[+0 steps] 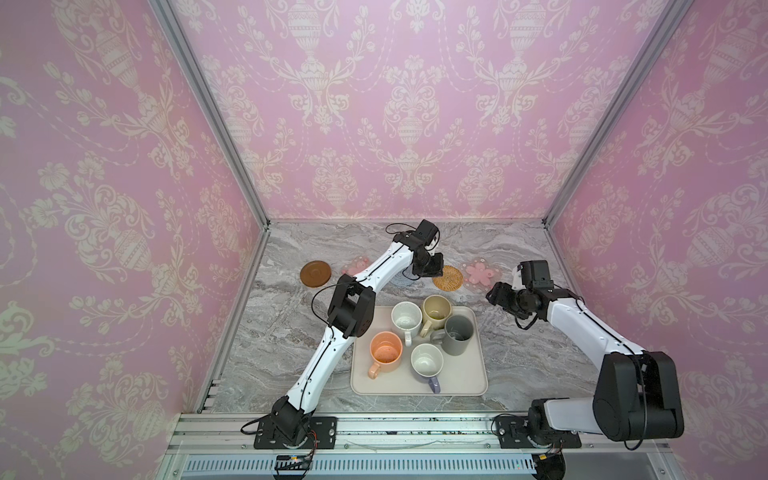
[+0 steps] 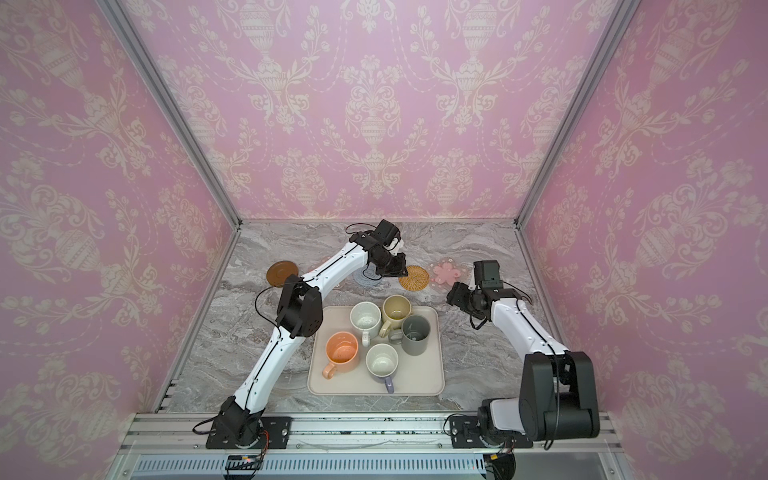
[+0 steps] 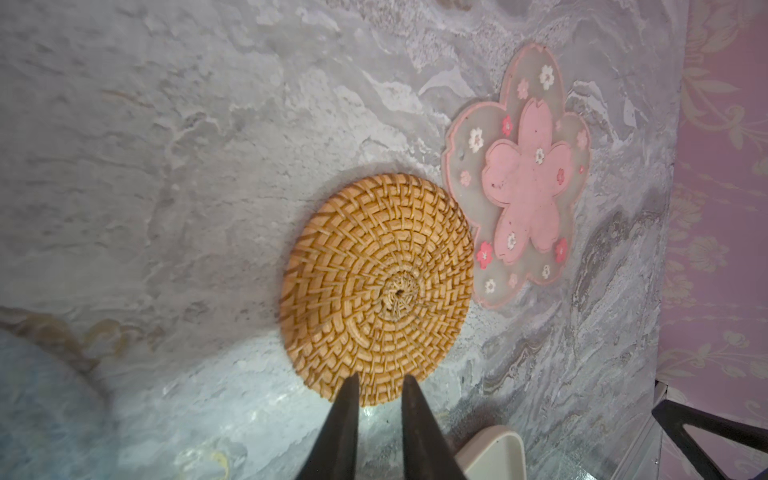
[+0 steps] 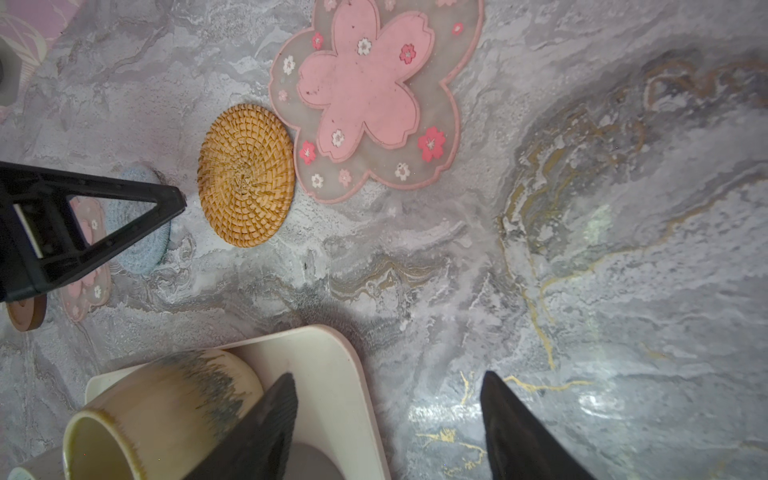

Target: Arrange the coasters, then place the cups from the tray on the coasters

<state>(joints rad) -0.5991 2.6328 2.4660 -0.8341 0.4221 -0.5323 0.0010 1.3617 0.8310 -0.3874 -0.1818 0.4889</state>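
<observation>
Saw lavender cup (image 1: pixel 427 360) on tray (image 1: pixel 473 382), handle toward near edge; dark grey cup (image 1: pixel 458 333), handle leftward. Found left claw (image 3: pixel 380 376) narrowly apart at rim of rattan coaster (image 3: pixel 374 286); right claw (image 4: pixel 388 373) wide apart.

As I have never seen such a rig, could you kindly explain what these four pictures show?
Two white-and-black robot arms stand at a grey marble-patterned table. Two pictures look down from overhead; two come from wrist cameras. At the back lie five coasters: a round dark brown coaster, a pink flower-shaped coaster, a round blue crocheted coaster, a round woven rattan coaster and a second pink flower-shaped coaster. In front, a cream rectangular tray carries five mugs: orange-peach, speckled white, beige-yellow, tall dark grey and lavender. The left tool, barely parted, hovers by the rattan coaster; the right tool gapes wide near the tray. Neither holds anything.
</observation>
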